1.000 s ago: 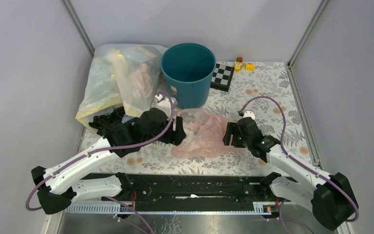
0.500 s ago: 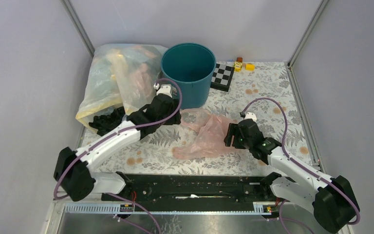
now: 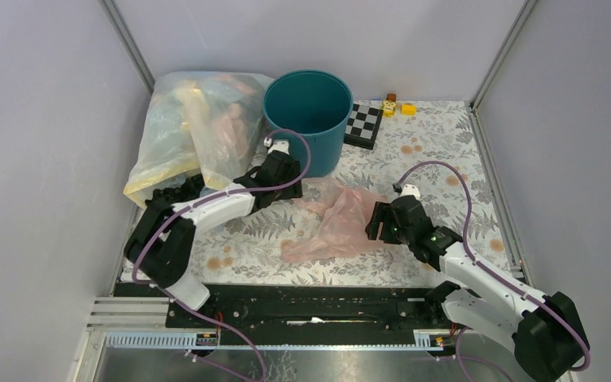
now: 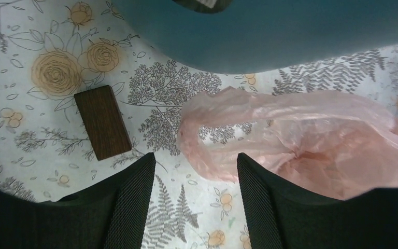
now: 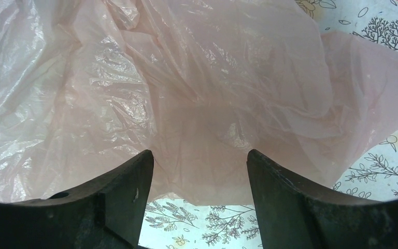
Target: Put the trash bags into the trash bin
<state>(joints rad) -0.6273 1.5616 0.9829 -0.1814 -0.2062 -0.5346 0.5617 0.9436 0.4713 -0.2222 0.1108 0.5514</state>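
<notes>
top external view: the bin (image 3: 306,119) stands upright at the back of the table (image 3: 445,151), its inside bare as far as the camera sees, so no bag is in yet. a pink bag (image 3: 336,224) lies crumpled on the table in front of the bin, between the two arms. a bulging clear bag (image 3: 195,131) sits right beside the bin's left side, with a dark heap (image 3: 177,199) at its foot that cannot be made out. the whole task looks left to do.

left wrist view adds what the overhead misses: the left gripper (image 4: 196,158) hangs with fingers spread at a looped edge of the pink bag, clamping nothing, with the bin's base just beyond. a small wooden block (image 4: 103,122) lies on the table nearby.

right wrist view shows the right gripper (image 5: 199,155) likewise spread and empty at the bag's other side, pink film filling the frame.

only the overhead shows the bin's mouth, plus a checkerboard (image 3: 363,123) and toy blocks (image 3: 396,106) to the right of it.
</notes>
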